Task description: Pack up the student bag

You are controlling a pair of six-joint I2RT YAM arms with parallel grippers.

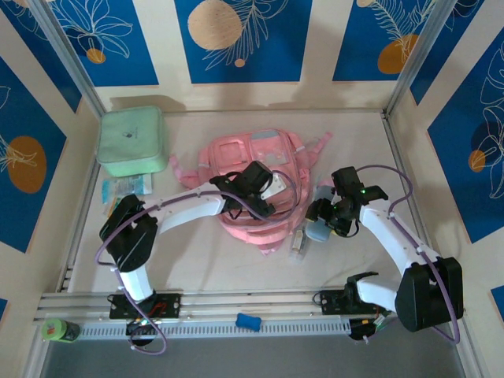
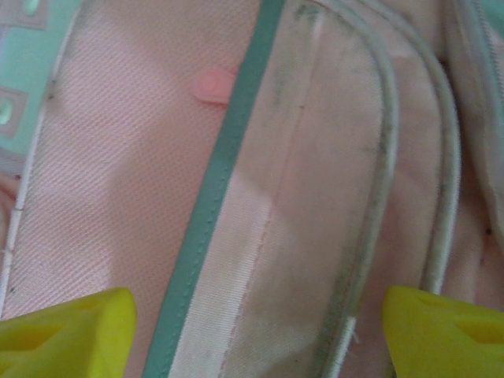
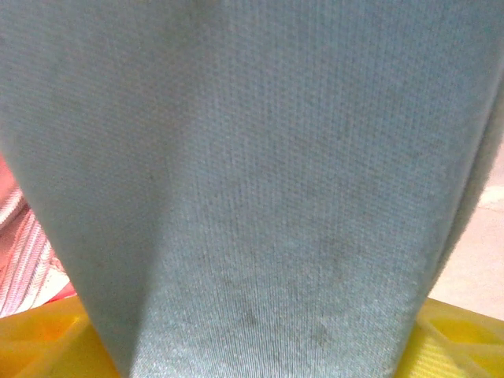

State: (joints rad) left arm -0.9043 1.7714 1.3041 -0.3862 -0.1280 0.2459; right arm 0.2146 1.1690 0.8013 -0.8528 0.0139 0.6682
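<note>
The bench (image 1: 354,142) carries everything. The biggest thing on it is the student bag (image 1: 236,153). It lies flat, directly beneath my left claw (image 2: 256,331), with its long axis running from the far side back toward my bases.

The mint green case (image 1: 131,142) sits well off to the left of that claw, apart from the bag.

My right claw (image 1: 323,219) hangs just off the bag's right edge, so the bag lies to its left and close by. That claw is closed around a grey-blue fabric bundle (image 3: 252,181), whose knit spans the gap between its yellow tips.

My left claw stands wide with nothing between its tips. Under it I see pink cloth, with a teal strip (image 2: 213,197) running lengthwise and curved zip lines to the right of the strip. A small pink tab (image 2: 213,85) lies ahead of the tips, just left of the strip.

The left claw is the one nearer the bag, right on top of it. I judge it should take hold of a zip or flap there. The right claw then needs only a short carry leftward to bring the bundle in. From here I cannot tell whether any pocket is open.
</note>
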